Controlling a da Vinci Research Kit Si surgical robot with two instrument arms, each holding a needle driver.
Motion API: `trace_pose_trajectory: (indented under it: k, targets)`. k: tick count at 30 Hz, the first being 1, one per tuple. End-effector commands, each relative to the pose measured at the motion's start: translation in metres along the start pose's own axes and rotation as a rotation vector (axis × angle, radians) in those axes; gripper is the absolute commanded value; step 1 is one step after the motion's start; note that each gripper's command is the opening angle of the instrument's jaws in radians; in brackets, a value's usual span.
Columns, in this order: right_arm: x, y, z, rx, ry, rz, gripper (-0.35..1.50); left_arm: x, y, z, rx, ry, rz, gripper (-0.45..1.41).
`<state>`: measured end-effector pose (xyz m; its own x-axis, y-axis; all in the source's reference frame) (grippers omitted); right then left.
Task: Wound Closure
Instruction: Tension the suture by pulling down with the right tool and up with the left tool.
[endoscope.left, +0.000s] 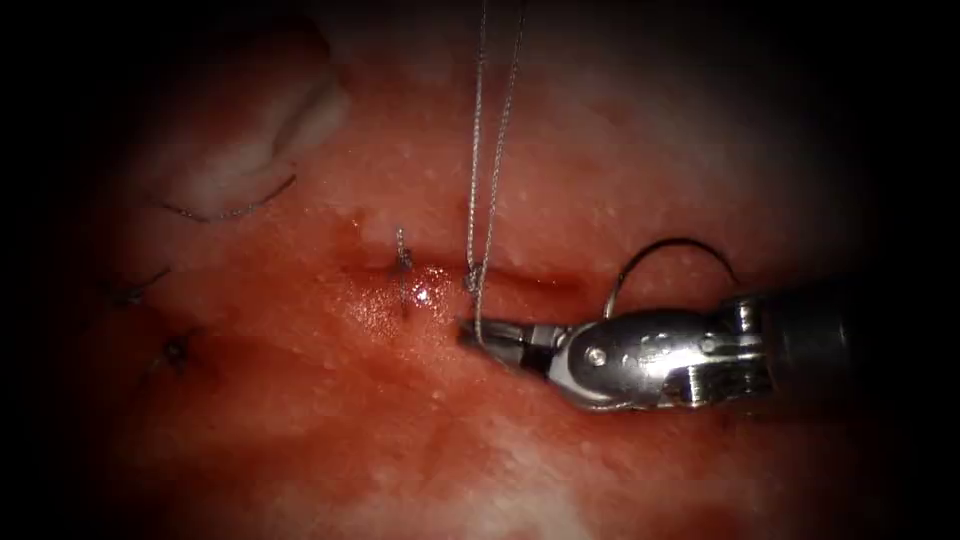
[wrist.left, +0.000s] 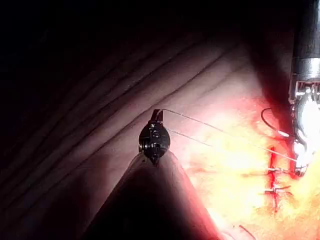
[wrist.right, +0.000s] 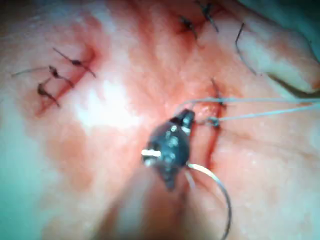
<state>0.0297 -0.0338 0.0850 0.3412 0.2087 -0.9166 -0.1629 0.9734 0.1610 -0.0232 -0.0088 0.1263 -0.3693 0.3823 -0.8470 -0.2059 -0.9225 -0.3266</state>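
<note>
The cut (endoscope.left: 540, 282) runs across the tissue (endoscope.left: 620, 150). Two strands of thread (endoscope.left: 492, 180) rise taut, one from a knot (endoscope.left: 472, 280) on the cut and one from my right tool's jaws, and leave past the upper edge. My right tool (endoscope.left: 482, 333) lies just below the knot, jaws shut on the second strand. The left tool (wrist.left: 157, 115) hangs well away from the tissue, shut on the far ends of the strands (wrist.left: 220, 132). The curved needle (endoscope.left: 680, 243) hangs just behind the right tool's jaws, at the cut's right end, held by neither tool.
A finished stitch (endoscope.left: 403, 262) crosses the cut left of the knot. Older stitches (endoscope.left: 178, 350) sit far left, with a loose cut thread end (endoscope.left: 235, 210) by a pale fold. Red fluid wets the tissue around the cut.
</note>
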Motion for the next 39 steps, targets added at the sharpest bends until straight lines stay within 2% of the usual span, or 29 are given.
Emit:
trace_pose_trajectory:
  k: [1,14,22,30,39]
  targets:
    - [-0.0002,-0.0003,0.0007,0.006,0.004,-0.004,-0.35,0.0001,-0.0005,0.0010,0.000,0.003,0.004,-0.45]
    - [-0.0002,-0.0010,0.0002,0.024,0.015,-0.013,-0.35,0.0012,-0.0016,0.0038,0.030,-0.006,0.059,-0.45]
    - [-0.0002,-0.0028,0.0000,0.043,0.005,-0.020,-0.35,0.0017,-0.0021,0.0061,0.047,-0.030,0.080,-0.45]
    - [-0.0006,-0.0043,0.0003,0.065,-0.011,-0.020,-0.35,0.0020,-0.0025,0.0065,0.044,-0.040,0.094,-0.45]
    - [-0.0007,-0.0042,0.0003,0.066,-0.014,-0.015,-0.35,0.0020,-0.0026,0.0066,0.050,-0.043,0.093,-0.45]
